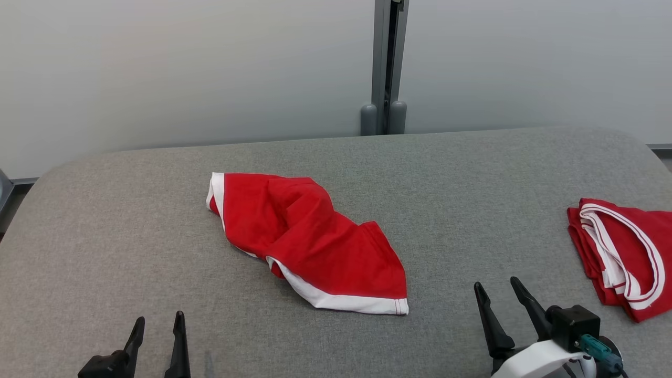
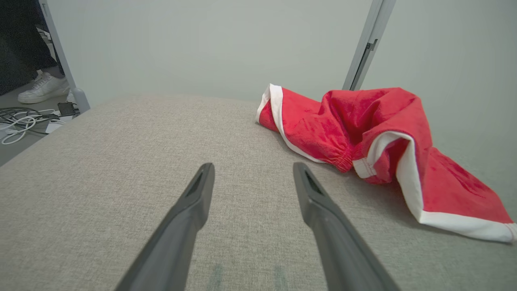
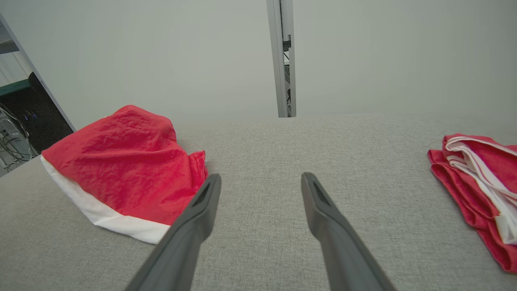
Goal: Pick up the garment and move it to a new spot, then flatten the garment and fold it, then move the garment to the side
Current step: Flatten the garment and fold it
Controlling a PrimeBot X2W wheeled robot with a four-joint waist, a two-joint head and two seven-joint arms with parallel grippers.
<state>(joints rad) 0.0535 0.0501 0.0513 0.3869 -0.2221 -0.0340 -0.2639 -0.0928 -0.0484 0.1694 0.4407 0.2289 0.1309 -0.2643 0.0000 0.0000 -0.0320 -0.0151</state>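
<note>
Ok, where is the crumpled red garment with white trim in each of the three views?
Head view: crumpled garment at the centre of the table.
Left wrist view: crumpled garment in the right half, middle height.
Right wrist view: crumpled garment at the left, middle height.
Shared landmark: grey upright post behind the table.

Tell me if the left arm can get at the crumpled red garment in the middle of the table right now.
Probably yes. The left gripper is open and holds nothing, and only bare grey table lies between it and the crumpled garment, ahead and to its right.
</note>
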